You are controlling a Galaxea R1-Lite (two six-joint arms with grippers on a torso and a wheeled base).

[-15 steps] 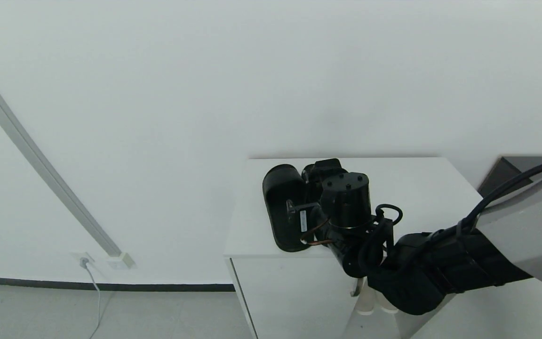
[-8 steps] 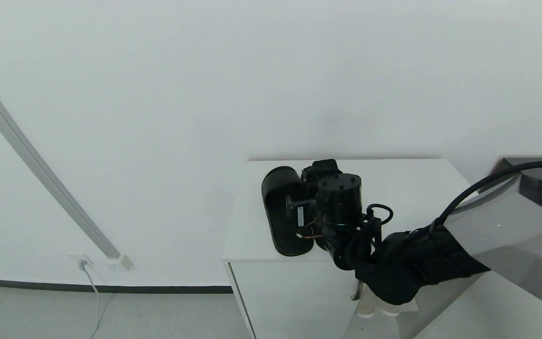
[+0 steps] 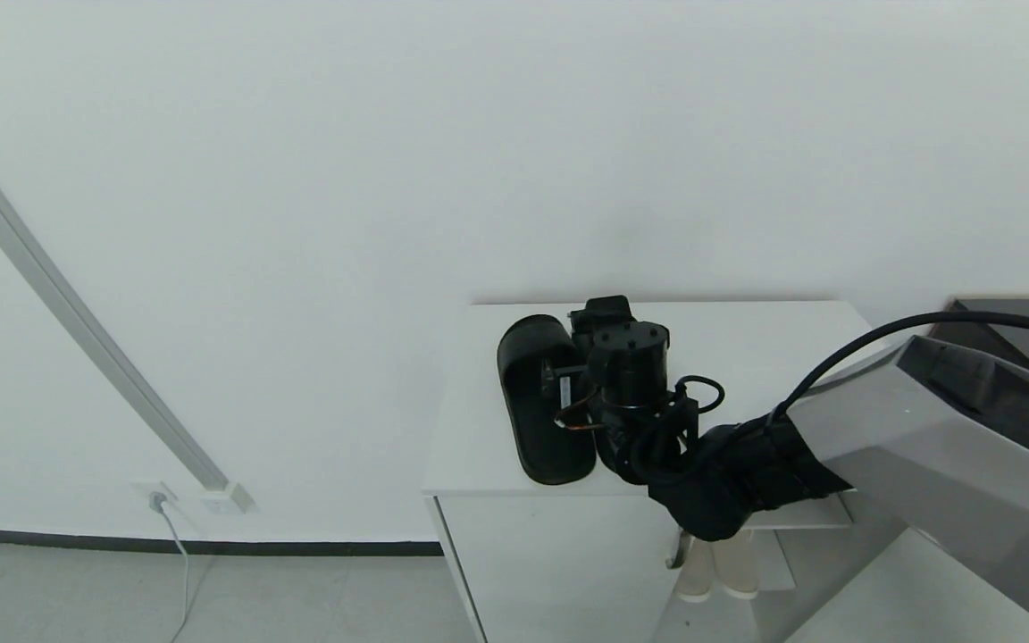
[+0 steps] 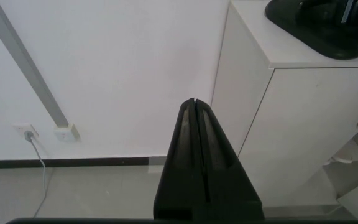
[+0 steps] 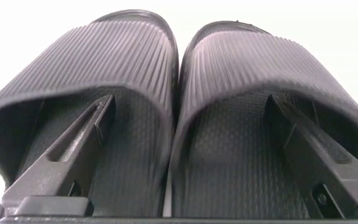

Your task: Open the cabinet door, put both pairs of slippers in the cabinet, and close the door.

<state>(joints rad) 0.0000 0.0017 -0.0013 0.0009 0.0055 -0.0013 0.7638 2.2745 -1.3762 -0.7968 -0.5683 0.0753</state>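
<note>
A pair of black slippers (image 3: pixel 541 402) lies side by side on top of the white cabinet (image 3: pixel 765 339). My right arm (image 3: pixel 631 375) reaches over them from the right. In the right wrist view my right gripper (image 5: pixel 189 102) is open, with one finger (image 5: pixel 73 155) under the strap of the left slipper (image 5: pixel 123 62) and the other finger (image 5: pixel 309 155) under the strap of the right slipper (image 5: pixel 260 68). A pale pair of slippers (image 3: pixel 715 567) stands on a shelf inside the cabinet. My left gripper (image 4: pixel 194 102) is shut and holds nothing; it is held up in front of the cabinet (image 4: pixel 303 124).
The cabinet stands against a white wall. A grey cable duct (image 3: pixel 77 313) runs slanted down the wall to a socket with a plugged-in cable (image 3: pixel 157 496). There is open floor (image 3: pixel 211 598) to the cabinet's left. The open front lies at lower right.
My right arm has pushed farther over the cabinet top, with the wrist shifting left and away. The black slippers have stayed put. More of the shelf with the pale slippers now shows.
</note>
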